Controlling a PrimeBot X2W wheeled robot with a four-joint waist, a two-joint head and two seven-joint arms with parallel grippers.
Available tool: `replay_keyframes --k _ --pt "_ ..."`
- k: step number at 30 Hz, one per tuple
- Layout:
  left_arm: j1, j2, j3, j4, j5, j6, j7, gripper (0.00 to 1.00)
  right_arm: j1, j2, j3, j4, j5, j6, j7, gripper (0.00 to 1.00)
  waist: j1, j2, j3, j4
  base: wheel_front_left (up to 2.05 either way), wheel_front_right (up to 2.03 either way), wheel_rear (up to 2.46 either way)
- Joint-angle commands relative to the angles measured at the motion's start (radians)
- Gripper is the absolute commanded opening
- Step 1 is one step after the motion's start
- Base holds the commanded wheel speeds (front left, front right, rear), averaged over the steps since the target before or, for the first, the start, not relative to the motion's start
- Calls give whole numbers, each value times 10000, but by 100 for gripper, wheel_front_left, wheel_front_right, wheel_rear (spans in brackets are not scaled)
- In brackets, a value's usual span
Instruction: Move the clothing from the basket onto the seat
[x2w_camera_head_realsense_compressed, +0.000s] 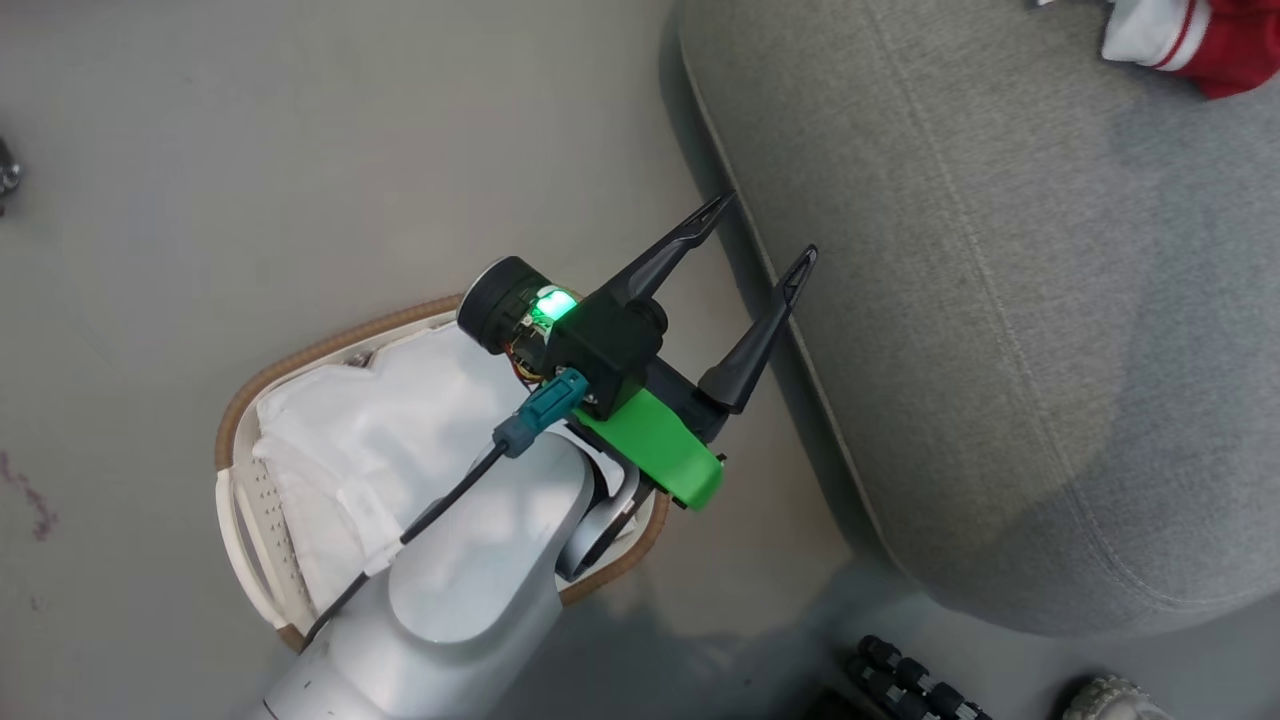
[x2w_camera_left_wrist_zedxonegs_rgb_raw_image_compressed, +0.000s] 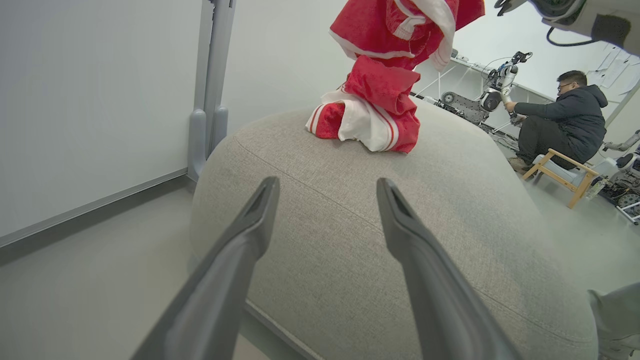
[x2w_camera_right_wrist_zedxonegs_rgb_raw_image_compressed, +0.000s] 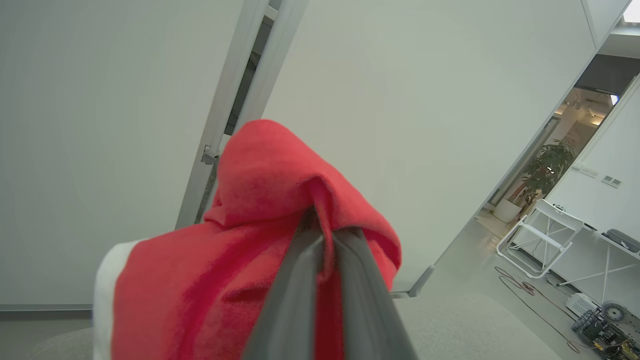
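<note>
In the right wrist view my right gripper (x2w_camera_right_wrist_zedxonegs_rgb_raw_image_compressed: 325, 232) is shut on a fold of the red clothing (x2w_camera_right_wrist_zedxonegs_rgb_raw_image_compressed: 260, 240), which drapes over its fingers. The left wrist view shows that red and white garment (x2w_camera_left_wrist_zedxonegs_rgb_raw_image_compressed: 385, 85) hanging from above, its lower end resting on top of the grey seat (x2w_camera_left_wrist_zedxonegs_rgb_raw_image_compressed: 450, 210). A corner of it lies at the seat's far edge (x2w_camera_head_realsense_compressed: 1230, 50). My left gripper (x2w_camera_head_realsense_compressed: 766, 226) is open and holds nothing, hovering between the basket (x2w_camera_head_realsense_compressed: 300, 365) and the seat's edge (x2w_camera_head_realsense_compressed: 900, 300). Inside the basket I see white clothing (x2w_camera_head_realsense_compressed: 380, 440); my forearm hides part of it.
A person (x2w_camera_left_wrist_zedxonegs_rgb_raw_image_compressed: 565, 125) sits on a wooden stool beyond the seat, working on another robot arm (x2w_camera_left_wrist_zedxonegs_rgb_raw_image_compressed: 495, 95). Grey wall panels stand to the left of the seat. A white folding chair (x2w_camera_right_wrist_zedxonegs_rgb_raw_image_compressed: 540, 240) and cables lie further off. Dark robot base parts (x2w_camera_head_realsense_compressed: 910, 680) sit below the seat.
</note>
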Motion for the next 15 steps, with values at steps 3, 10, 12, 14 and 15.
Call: replay_keyframes --k 3,10,12,14,15 --pt "-290 17 -53 63 -70 -48 -8 100 408 273 -417 682 -436 -14 -2 0 -2 -1 918 863 0 0 0" --pt "-226 -35 -19 260 -171 -49 -8 100 1507 863 -1379 1353 -673 -14 -2 0 -2 -1 757 881 0 0 0" --pt "-149 -36 33 341 -196 -49 -8 100 1895 996 -1610 1264 -578 -14 -2 33 -2 -1 585 848 0 0 0" --pt "-30 -40 73 445 -229 -49 -8 100 2290 1113 -1773 1148 -502 -14 -2 100 -2 -1 358 821 0 0 0" --pt "32 -47 96 478 -248 -49 -8 100 2497 1154 -1786 1094 -485 -14 -2 100 -2 -1 231 812 0 0 0"
